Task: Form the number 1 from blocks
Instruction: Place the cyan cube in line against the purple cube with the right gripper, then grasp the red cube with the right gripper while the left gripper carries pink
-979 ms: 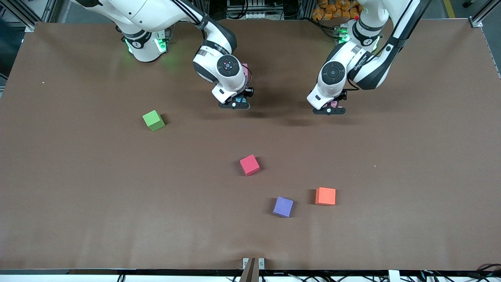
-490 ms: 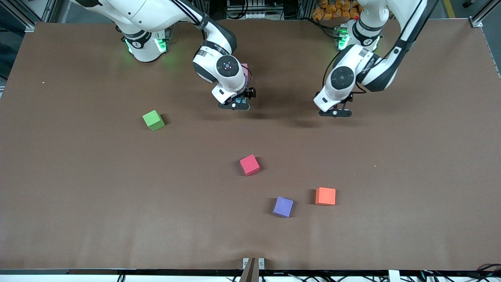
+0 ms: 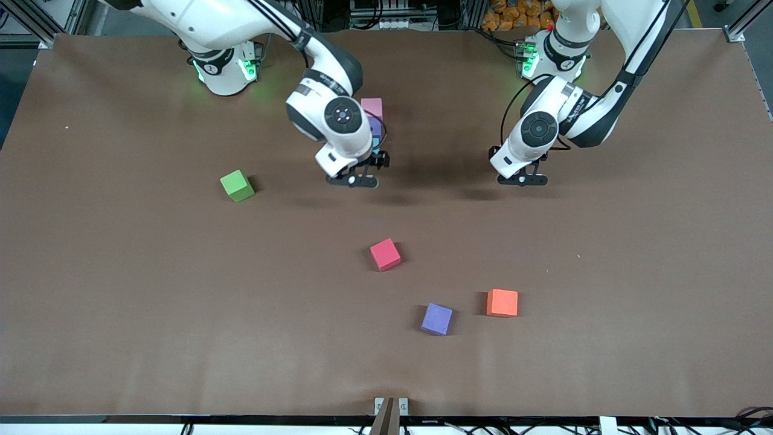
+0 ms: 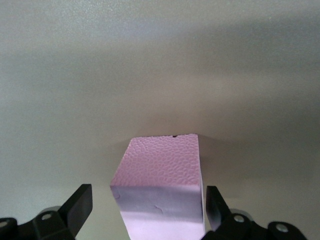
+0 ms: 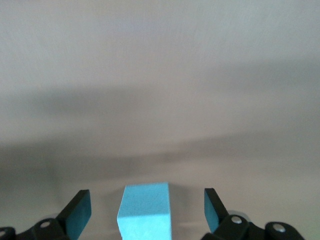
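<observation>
- Table (image 3: 121, 302) — we record a flat, matte brown sheet with faint ripples at the edge nearest the front camera. Metal frame rails and cabling stand around the robots' bases.
- Pink block (image 4: 160, 160) — a foam cube with a pebbled top and sharp edges, resting on the table between the fingers of the left gripper (image 4: 147, 200). We note the jaws spread. One finger is at the cube's side and the other stands apart from it. The arm hides this cube in the front view.
- Teal block (image 5: 145, 215) — a smooth-faced cube on the table under the right gripper (image 5: 146, 200), whose jaws stand wide with clear gaps on both sides.
- Second pink block (image 3: 371, 109) — on the table just beside the right arm's wrist, farther from the front camera than the teal block. A purplish face shows against it; we cannot tell what it is.
- Red block (image 3: 384, 254) — alone near mid-table.
- Purple block (image 3: 436, 318) — nearer the front camera than the red one.
- Orange cube (image 3: 502, 302) — just beside the purple block, apart from it.
- Green cube (image 3: 237, 185) — toward the right arm's end.
</observation>
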Action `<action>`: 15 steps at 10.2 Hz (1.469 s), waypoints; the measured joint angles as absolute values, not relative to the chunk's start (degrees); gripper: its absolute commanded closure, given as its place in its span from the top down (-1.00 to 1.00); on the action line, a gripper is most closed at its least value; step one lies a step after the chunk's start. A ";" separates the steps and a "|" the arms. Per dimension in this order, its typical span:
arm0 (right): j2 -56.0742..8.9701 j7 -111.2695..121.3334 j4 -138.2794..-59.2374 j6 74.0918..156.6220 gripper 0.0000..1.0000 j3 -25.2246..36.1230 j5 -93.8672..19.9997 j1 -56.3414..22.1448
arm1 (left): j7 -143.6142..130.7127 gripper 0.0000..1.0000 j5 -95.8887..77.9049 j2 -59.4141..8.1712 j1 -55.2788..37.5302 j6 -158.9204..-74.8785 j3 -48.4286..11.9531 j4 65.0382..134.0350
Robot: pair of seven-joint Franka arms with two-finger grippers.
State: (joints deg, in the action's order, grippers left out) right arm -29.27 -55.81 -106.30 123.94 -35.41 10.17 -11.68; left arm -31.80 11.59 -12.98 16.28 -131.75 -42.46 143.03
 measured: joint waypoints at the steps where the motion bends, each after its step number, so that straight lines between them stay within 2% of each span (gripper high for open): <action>1: -28.99 -52.74 -104.21 123.46 1.00 -33.77 10.18 -11.12 | -31.81 1.00 11.31 -13.20 16.33 -131.75 -42.48 143.04; 2: -28.96 -49.93 -102.36 123.41 1.00 -31.57 10.15 -11.03 | -31.81 0.66 10.94 -13.49 16.34 -131.76 -42.48 143.06; 3: -29.02 -48.32 -100.54 123.46 1.00 -29.45 10.04 -10.98 | -31.83 -0.42 10.69 -13.73 16.37 -131.76 -42.48 143.07; 4: -29.30 -47.80 -98.62 123.50 1.00 -27.89 9.60 -10.95 | -31.83 -0.90 10.20 -13.84 16.40 -131.76 -42.49 143.09; 5: -30.32 -47.80 -96.34 123.52 1.00 -26.99 8.64 -11.13 | -31.83 -1.00 9.76 -13.90 16.41 -131.76 -42.49 143.09; 9: -40.69 -49.05 -83.73 125.27 1.00 -23.26 8.64 -17.65 | -32.45 -1.00 9.52 -13.96 16.22 -131.85 -42.72 140.38; 10: -42.98 -48.82 -80.86 125.36 1.00 -22.82 10.45 -19.34 | -33.66 -1.00 9.28 -14.08 15.77 -131.10 -42.88 137.19; 13: -48.00 -42.32 -74.05 127.08 1.00 -22.48 12.97 -22.47 | -40.66 -1.00 8.67 -17.92 10.89 -119.68 -43.37 123.80; 15: -49.77 -40.80 -73.25 129.34 1.00 -22.47 18.02 -23.69 | -46.43 -1.00 8.66 -20.96 5.23 -118.80 -43.49 122.38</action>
State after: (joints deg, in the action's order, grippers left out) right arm -49.77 -40.80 -73.25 129.34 -22.47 18.02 -23.69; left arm -46.43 8.66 -20.96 5.23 -118.80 -43.49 122.38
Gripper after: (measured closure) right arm 0.000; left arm 0.445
